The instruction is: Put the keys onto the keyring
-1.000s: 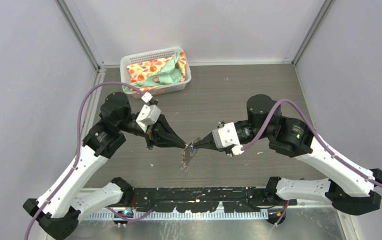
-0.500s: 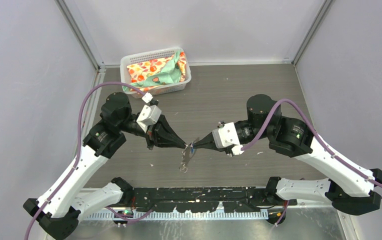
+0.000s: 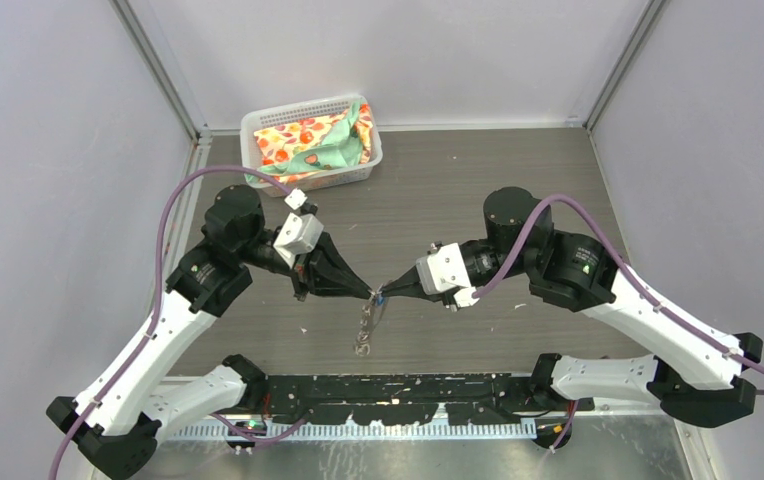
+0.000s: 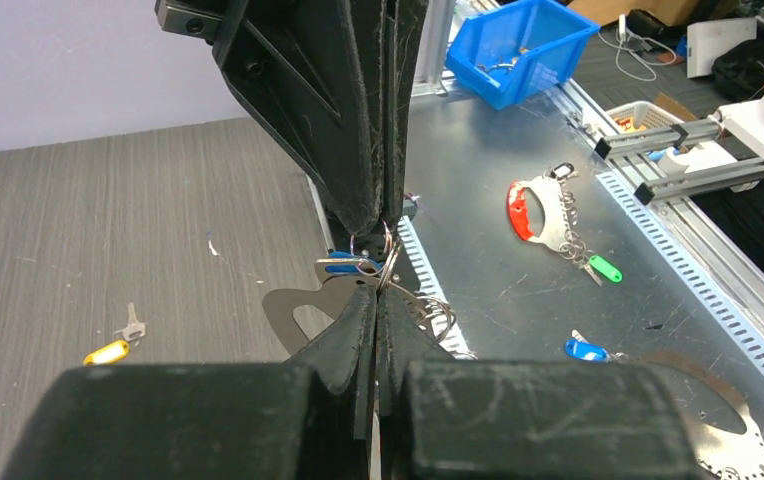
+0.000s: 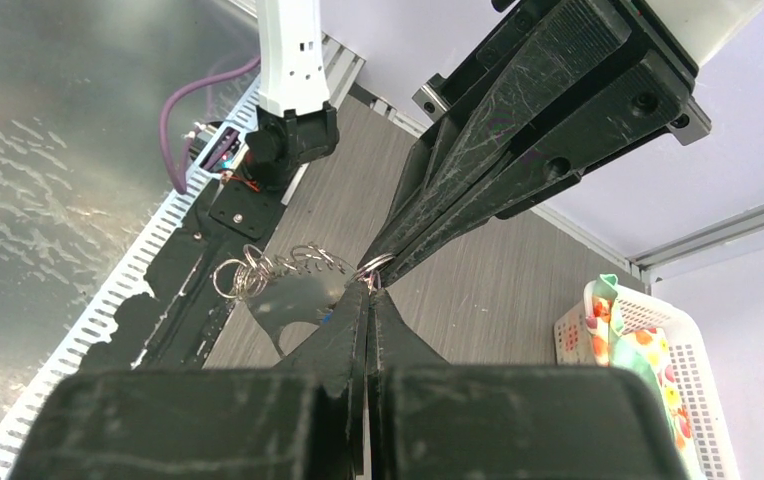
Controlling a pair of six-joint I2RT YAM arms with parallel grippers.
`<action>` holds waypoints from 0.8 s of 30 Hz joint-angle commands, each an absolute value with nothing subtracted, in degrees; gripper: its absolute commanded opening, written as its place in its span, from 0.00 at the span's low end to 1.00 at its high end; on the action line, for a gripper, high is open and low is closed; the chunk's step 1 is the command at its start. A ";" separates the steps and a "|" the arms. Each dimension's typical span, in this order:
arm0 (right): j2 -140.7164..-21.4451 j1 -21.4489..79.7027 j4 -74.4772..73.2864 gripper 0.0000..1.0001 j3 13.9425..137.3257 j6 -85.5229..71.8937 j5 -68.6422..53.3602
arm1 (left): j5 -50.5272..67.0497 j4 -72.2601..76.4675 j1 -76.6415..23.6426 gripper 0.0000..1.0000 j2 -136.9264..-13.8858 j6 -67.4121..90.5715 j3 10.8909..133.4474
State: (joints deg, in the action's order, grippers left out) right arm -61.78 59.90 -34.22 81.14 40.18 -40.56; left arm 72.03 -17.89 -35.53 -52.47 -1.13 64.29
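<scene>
My left gripper point(image 3: 370, 292) and right gripper point(image 3: 383, 294) meet tip to tip above the table's front middle, both shut. The keyring point(image 3: 364, 326), a silvery plate with an oval hole point(image 4: 296, 306) and a bunch of wire rings point(image 4: 434, 314), hangs from them. My left fingers pinch one wire ring. The blue-headed key point(image 4: 348, 266) lies across the right gripper's tip, which is shut at that key and ring; the exact contact is hidden. The yellow-orange key point(image 4: 108, 351) lies loose on the table. In the right wrist view the plate point(image 5: 293, 305) hangs left of my fingertips.
A white basket point(image 3: 311, 140) with patterned cloth stands at the back left of the grey table point(image 3: 478, 180). Grey walls close in both sides. Beyond the front edge lies a metal bench with a blue bin point(image 4: 518, 45) and other tagged keys point(image 4: 586, 350).
The right arm has shifted a little left, and the hanging keyring has moved slightly left with it. Both grippers stay shut.
</scene>
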 commanded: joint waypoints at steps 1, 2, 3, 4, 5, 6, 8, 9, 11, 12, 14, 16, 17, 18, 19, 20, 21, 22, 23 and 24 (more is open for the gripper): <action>-61.74 60.28 -31.43 0.01 83.06 40.25 -40.89 | 73.64 -18.85 -35.72 0.00 -51.84 -4.60 64.97; -61.78 60.23 -31.35 0.01 83.10 40.25 -40.87 | 73.74 -19.40 -35.69 0.00 -51.92 -5.04 65.00; -61.84 60.23 -31.30 0.01 83.14 40.25 -40.67 | 73.96 -19.83 -35.71 0.00 -51.87 -5.52 65.11; -61.90 60.24 -31.40 0.01 83.21 40.25 -40.36 | 74.19 -20.36 -35.75 0.00 -51.79 -6.22 65.25; -62.08 60.21 -31.72 0.01 83.46 40.41 -40.07 | 74.44 -20.94 -35.77 0.00 -51.63 -7.05 65.44; -62.21 60.21 -32.50 0.01 83.96 40.73 -39.68 | 74.75 -21.24 -35.74 0.00 -51.41 -7.59 65.40; -62.12 60.23 -34.07 0.01 84.44 41.25 -38.82 | 75.26 -21.28 -35.69 0.00 -51.09 -7.98 65.46; -61.81 60.23 -34.55 0.01 84.34 41.37 -38.38 | 75.40 -21.17 -35.72 0.00 -51.03 -8.01 65.52; -60.96 60.22 -35.15 0.01 83.80 41.60 -37.44 | 75.61 -21.14 -35.75 0.00 -51.22 -7.91 65.88; -60.51 60.22 -35.42 0.01 83.58 41.72 -36.85 | 75.59 -21.10 -35.75 0.00 -51.38 -7.79 66.12; -59.55 60.22 -36.44 0.01 83.22 42.06 -35.72 | 75.46 -21.01 -35.71 0.00 -51.59 -7.50 66.67; -58.62 60.23 -37.30 0.01 82.92 42.18 -35.04 | 75.19 -20.52 -35.69 0.00 -51.53 -6.52 66.93; -58.06 60.21 -37.72 0.01 82.70 42.19 -34.72 | 75.10 -20.21 -35.68 0.00 -51.36 -6.24 66.81; -57.60 60.21 -38.11 0.01 82.41 42.19 -34.52 | 75.06 -20.01 -35.71 0.00 -51.15 -6.01 66.54; -57.07 60.23 -38.47 0.01 82.10 42.19 -34.58 | 74.99 -19.78 -35.69 0.00 -51.01 -5.98 66.27; -56.62 60.21 -38.80 0.01 82.04 42.19 -34.81 | 74.86 -19.52 -35.68 0.00 -50.78 -5.76 66.07; -56.10 60.28 -39.03 0.01 82.00 42.00 -35.21 | 74.74 -19.38 -35.68 0.00 -50.68 -5.53 66.01; -55.91 60.28 -39.10 0.01 81.94 41.75 -35.76 | 74.54 -19.34 -35.73 0.00 -50.68 -5.34 66.05; -55.75 60.27 -39.11 0.01 81.92 41.50 -36.34 | 74.39 -19.34 -35.72 0.00 -50.75 -5.20 66.17; -55.80 60.21 -38.92 0.01 81.94 41.16 -36.91 | 74.22 -19.37 -35.71 0.00 -50.84 -5.02 66.41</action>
State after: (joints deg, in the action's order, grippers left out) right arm -57.25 59.90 -39.13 81.73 41.71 -35.77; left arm 73.73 -21.32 -35.53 -51.83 -6.24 64.49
